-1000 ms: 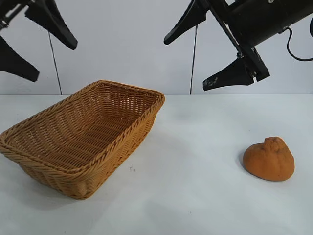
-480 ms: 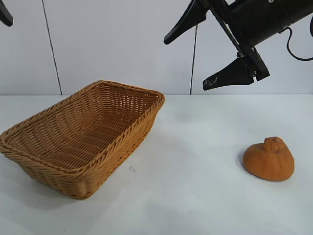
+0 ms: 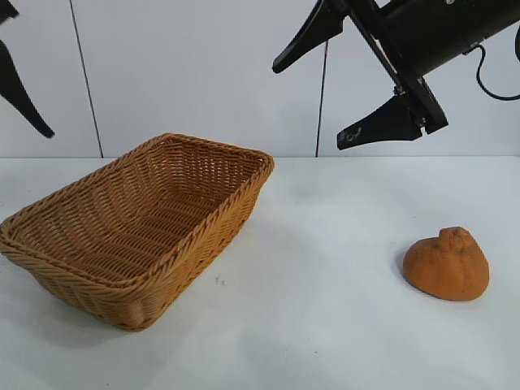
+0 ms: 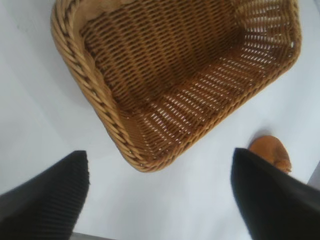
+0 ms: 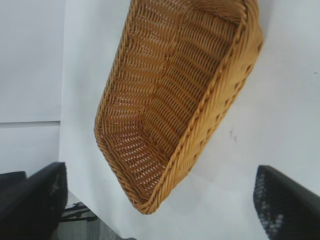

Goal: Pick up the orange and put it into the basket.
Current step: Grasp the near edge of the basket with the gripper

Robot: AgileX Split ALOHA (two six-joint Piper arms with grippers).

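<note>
We see woven wicker basket (image 3: 138,227), rect. w/ braided rim, on white counter (image 3: 325,325). Lumpy matte orange (image 3: 447,265) sits well right of basket. Both pincers, left (image 4: 160,195) & right (image 3: 349,85), apart, above basket level, nothing held.

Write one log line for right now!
orange: on table, untouched | basket: empty | left gripper: open, above basket | right gripper: open, raised
</note>
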